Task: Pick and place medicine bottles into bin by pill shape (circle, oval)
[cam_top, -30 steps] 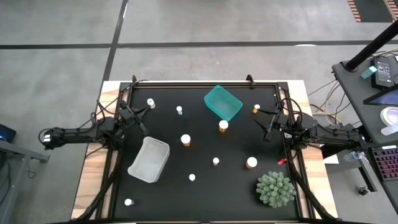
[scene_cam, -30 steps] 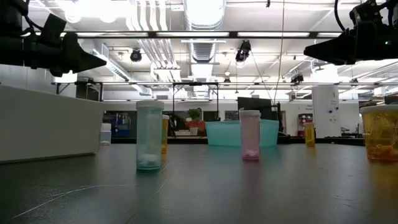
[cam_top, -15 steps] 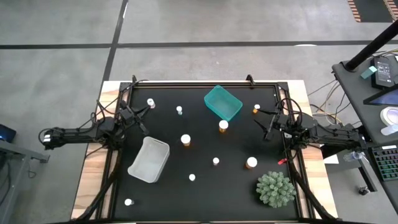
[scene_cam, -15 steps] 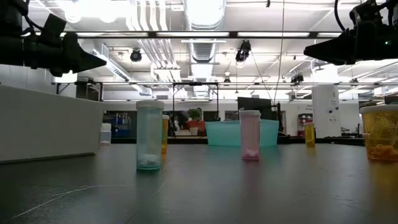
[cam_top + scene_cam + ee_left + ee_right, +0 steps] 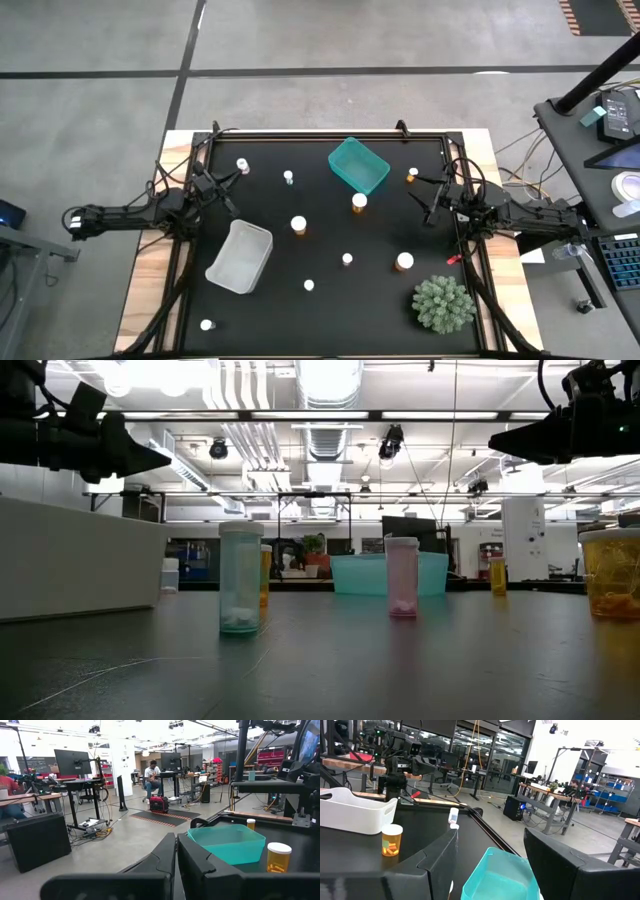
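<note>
Several medicine bottles stand upright on the black table (image 5: 330, 310), among them amber ones with white caps (image 5: 298, 225) (image 5: 359, 203) (image 5: 404, 262) and small ones (image 5: 243, 165) (image 5: 309, 285). The teal bin (image 5: 358, 166) sits far of the middle, and the white bin (image 5: 240, 256) sits near left. My left gripper (image 5: 222, 188) hovers shut at the left edge, level, above the table (image 5: 176, 851). My right gripper (image 5: 432, 200) hovers open at the right edge with nothing between its fingers (image 5: 492, 847). In the low view both hang high, the left one (image 5: 150, 460) and the right one (image 5: 505, 445).
A green spiky plant (image 5: 443, 304) stands at the near right corner. A raised frame (image 5: 330, 136) runs around the table. In the low view a clear bottle (image 5: 240, 577) and a pink one (image 5: 402, 576) stand nearest the camera. People sit at desks in the room beyond (image 5: 151, 772).
</note>
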You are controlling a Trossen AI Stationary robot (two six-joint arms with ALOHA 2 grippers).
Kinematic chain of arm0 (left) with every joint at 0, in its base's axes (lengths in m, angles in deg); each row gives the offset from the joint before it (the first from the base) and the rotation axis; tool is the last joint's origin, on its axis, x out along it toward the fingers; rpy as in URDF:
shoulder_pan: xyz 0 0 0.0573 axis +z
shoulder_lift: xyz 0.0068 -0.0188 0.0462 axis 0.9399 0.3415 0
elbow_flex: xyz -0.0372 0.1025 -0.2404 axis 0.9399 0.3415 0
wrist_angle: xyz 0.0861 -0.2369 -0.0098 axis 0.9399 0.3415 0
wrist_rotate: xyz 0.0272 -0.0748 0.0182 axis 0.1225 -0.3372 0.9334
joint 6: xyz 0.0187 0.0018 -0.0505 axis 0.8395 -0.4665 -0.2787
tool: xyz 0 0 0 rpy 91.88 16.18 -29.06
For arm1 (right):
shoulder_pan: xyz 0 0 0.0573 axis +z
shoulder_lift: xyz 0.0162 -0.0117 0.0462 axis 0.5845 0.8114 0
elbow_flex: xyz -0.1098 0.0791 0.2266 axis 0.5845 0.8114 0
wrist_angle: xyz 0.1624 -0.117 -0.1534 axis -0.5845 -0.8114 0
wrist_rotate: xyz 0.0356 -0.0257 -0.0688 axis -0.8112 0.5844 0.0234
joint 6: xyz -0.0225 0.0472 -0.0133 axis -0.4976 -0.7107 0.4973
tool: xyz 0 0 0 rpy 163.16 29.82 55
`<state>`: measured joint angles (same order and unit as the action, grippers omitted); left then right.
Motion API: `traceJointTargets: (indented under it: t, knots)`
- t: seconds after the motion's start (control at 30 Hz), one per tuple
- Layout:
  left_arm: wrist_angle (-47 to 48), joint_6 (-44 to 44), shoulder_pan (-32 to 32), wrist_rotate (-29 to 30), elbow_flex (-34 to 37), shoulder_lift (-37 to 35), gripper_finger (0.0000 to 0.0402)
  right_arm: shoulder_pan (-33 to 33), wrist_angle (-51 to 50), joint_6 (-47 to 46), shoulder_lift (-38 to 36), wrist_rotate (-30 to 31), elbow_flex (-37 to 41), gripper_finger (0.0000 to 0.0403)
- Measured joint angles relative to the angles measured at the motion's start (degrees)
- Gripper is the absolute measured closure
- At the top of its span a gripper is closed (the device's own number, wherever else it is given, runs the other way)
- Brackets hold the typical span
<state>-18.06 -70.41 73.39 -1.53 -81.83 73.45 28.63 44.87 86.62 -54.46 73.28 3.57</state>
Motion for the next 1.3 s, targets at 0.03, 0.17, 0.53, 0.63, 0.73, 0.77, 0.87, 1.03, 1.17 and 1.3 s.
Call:
traceJointTargets:
  t: [0.03, 0.17, 0.53, 0.63, 0.73, 0.77, 0.87, 1.03, 1.17, 1.3]
  knots:
    - [0.0, 0.0, 0.0, 0.0, 0.0, 0.0, 0.0400, 0.0, 0.0, 0.0, 0.0, 0.0, 0.0, 0.0184]
    - [0.0, 0.0, 0.0, 0.0, 0.0, 0.0, 0.0400, 0.0, 0.0, 0.0, 0.0, 0.0, 0.0, 0.0184]
    - [0.0, 0.0, 0.0, 0.0, 0.0, 0.0, 0.0400, 0.0, 0.1, -13.0, 0.0, -1.8, 0.0, 0.0184]
    - [0.0, 0.0, 0.0, 0.0, 0.0, 0.0, 0.0400, -0.2, 1.4, -26.7, 0.0, -0.4, 0.0, 0.0184]
    - [0.0, 0.0, 0.0, 0.0, 0.0, 0.0, 0.0400, -0.5, 4.0, -26.6, 0.1, 6.0, 0.0, 0.0184]
    - [0.0, 0.0, 0.0, 0.0, 0.0, 0.0, 0.0400, -0.5, 5.0, -25.9, 0.2, 7.7, 0.0, 0.0184]
    - [0.0, 0.0, 0.0, 0.0, 0.0, 0.0, 0.0400, -0.5, 7.5, -25.6, 0.1, 9.4, 0.0, 0.0184]
    - [-0.1, -0.1, 0.0, 0.0, 0.0, 0.0, 0.0400, -0.5, 7.7, -22.6, 0.3, 9.4, 0.0, 0.0184]
    - [-0.9, -21.2, -0.1, -5.5, 0.0, 0.0, 0.0400, -0.5, 8.3, -15.0, 0.4, 9.5, 0.0, 0.0184]
    - [-2.9, -32.7, 0.0, -1.5, 0.0, 0.0, 0.0400, -0.5, 9.4, -12.4, 0.4, 9.4, 0.0, 0.0184]
